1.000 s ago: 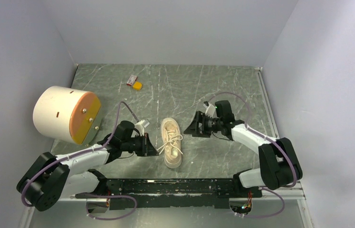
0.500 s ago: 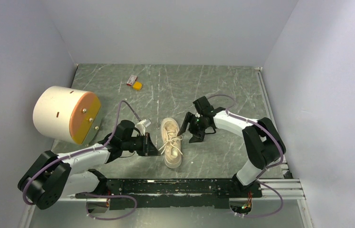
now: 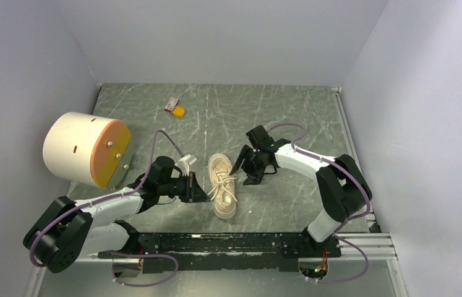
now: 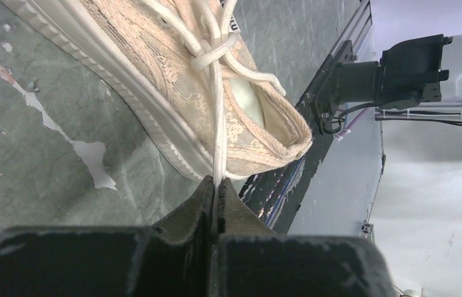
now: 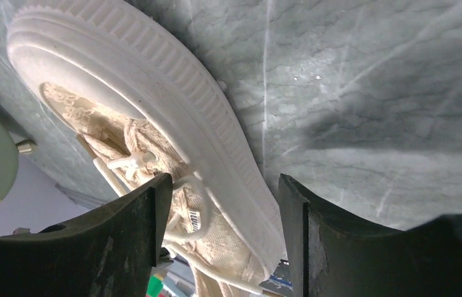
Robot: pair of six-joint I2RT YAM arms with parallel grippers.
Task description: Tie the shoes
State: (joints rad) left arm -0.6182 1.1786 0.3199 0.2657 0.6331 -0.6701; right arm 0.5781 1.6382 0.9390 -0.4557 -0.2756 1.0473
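**White lace held on the left – right arm has come down beside the sneaker**

The sneaker [image 3: 222, 185] lies on the grey table [image 3: 290, 117] between the two arms. Its toe points away from the bases and its heel is near the front rail. It has not shifted over the last second.

The left gripper [image 4: 217, 192] has not moved either. Its jaws are pressed together on one lace [image 4: 218, 124], which runs up taut from the fingertips to the crossing over the tongue.

The change is on the right. A second ago the right gripper [image 3: 243, 173] sat just to the shoe's right; it has since turned and come down to just beside the shoe's far half. Its jaws stand wide apart with nothing held. In the right wrist view the ribbed sole and the lace loops show in the gap between the fingers [image 5: 148, 210]. I cannot tell whether either finger touches the sole.

This looks like the reach for the second lace – one end is secured and the other is not yet taken. A knot with bow loops is already formed, so the tying is well under way. The free lace lies close against the upper, so the right jaws risk closing on mesh or sole instead.

The cream-and-orange cylinder [image 3: 86, 148] sits well apart at the left and is not involved.
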